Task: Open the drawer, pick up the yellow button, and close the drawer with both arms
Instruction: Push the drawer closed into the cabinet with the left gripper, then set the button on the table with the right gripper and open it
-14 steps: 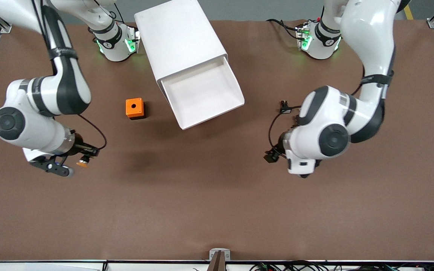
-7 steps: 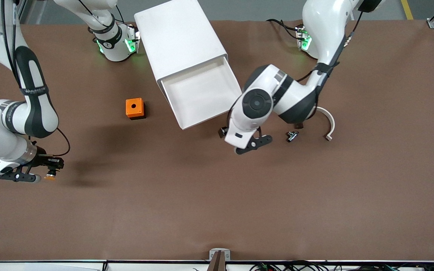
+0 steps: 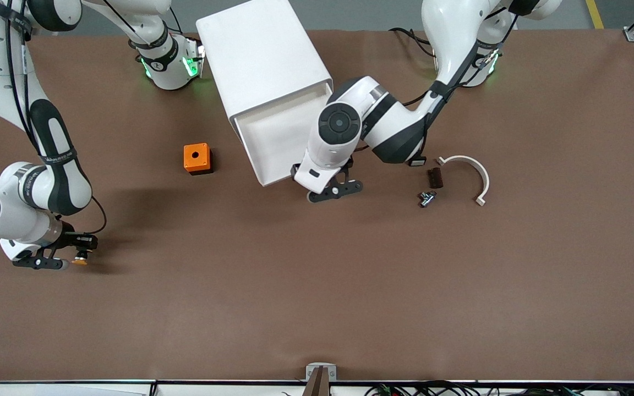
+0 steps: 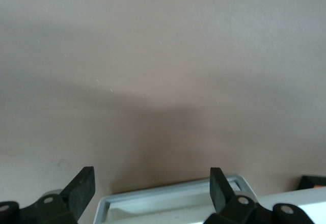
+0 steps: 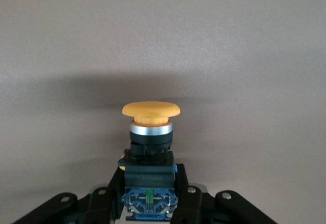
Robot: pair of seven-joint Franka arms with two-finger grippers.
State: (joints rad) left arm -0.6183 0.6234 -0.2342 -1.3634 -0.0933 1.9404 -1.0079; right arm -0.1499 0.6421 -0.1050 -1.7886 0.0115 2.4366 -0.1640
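A brown matte surface (image 3: 317, 286) fills nearly the whole front view under even overhead light, with soft shadows. Grey floor (image 3: 361, 14) shows along the top edge, and black cables (image 3: 432, 389) along the bottom edge.

Drawer (image 3: 295, 135) open, pulled out of white cabinet (image 3: 262, 55). Left gripper (image 3: 334, 190) at drawer's front edge, fingers spread. Right gripper (image 3: 55, 260) low over surface (image 3: 317, 297) at right arm's end, closed on button (image 3: 80, 258). Orange cube (image 3: 196, 158) beside drawer. White curved piece (image 3: 468, 171), dark block (image 3: 435, 177), small metal part (image 3: 426, 198) toward left arm's end.
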